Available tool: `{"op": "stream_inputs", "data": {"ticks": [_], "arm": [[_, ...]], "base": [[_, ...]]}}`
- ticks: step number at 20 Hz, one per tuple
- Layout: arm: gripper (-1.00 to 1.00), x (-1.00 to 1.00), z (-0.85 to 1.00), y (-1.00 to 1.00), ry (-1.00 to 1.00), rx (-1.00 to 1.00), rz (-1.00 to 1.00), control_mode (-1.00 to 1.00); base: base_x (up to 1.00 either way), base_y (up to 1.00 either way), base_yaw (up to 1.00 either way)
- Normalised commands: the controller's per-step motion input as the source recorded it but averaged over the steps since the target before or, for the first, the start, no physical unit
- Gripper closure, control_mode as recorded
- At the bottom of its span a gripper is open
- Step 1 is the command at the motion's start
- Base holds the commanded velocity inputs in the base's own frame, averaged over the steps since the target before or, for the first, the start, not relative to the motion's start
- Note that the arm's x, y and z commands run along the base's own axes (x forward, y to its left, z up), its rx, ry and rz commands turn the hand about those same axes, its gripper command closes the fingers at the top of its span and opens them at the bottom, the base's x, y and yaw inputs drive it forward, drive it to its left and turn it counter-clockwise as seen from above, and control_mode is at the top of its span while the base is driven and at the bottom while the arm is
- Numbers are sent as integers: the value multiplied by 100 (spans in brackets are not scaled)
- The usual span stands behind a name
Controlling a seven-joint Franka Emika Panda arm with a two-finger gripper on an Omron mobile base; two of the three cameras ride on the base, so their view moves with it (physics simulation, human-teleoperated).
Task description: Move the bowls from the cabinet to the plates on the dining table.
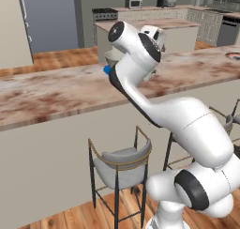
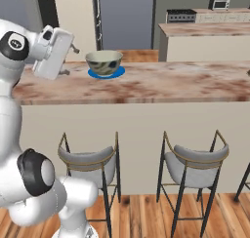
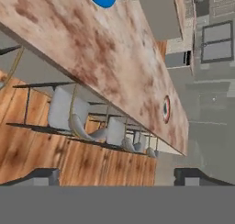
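The bowl (image 2: pixel 104 62) is the landmark here: it sits on the blue plate (image 2: pixel 106 72), upright, on the marble top of the dining table (image 2: pixel 146 86). Nearest to the camera, on the floor side of the table and below the bowl, stand grey stools (image 2: pixel 90 160) with thin metal frames. A little higher, just to the left of the bowl in the right base view, the gripper (image 2: pixel 71 60) hangs beside it, apart from it, with the jaws spread wide and nothing between them; the hand view shows the two finger tips (image 3: pixel 42 176) far from each other with only floor and table between.

In my judgement this bowl is already delivered, and the step in hand is the retreat from it. The second plate (image 3: pixel 165 109), with the reddish-brown rim, lies well apart from the bowl along the same table top and carries nothing. So the next move calls for going to the cabinet for another bowl, then to place it on that plate.

The bowl looks deep and round, mottled grey-white outside with darker marks, pale beige inside. Beyond the bowl there is a shorter marble island (image 2: pixel 205 37).
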Motion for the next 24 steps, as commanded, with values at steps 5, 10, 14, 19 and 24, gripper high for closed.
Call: {"op": "stream_inputs", "data": {"ticks": [5, 10, 14, 19, 24], "arm": [[-100, -39, 0, -21, -33, 34, -46, -100], [-100, -30, 2, -23, -26, 49, -46, -100], [-100, -16, 13, -27, -24, 55, -45, -100], [-100, -1, 1, -27, -17, 36, -38, -100], [-100, -12, -33, -3, -9, 6, -18, -100]], "base": [[0, 0, 0], [0, 0, 0], [0, 0, 0], [0, 0, 0], [0, 0, 0]]}}
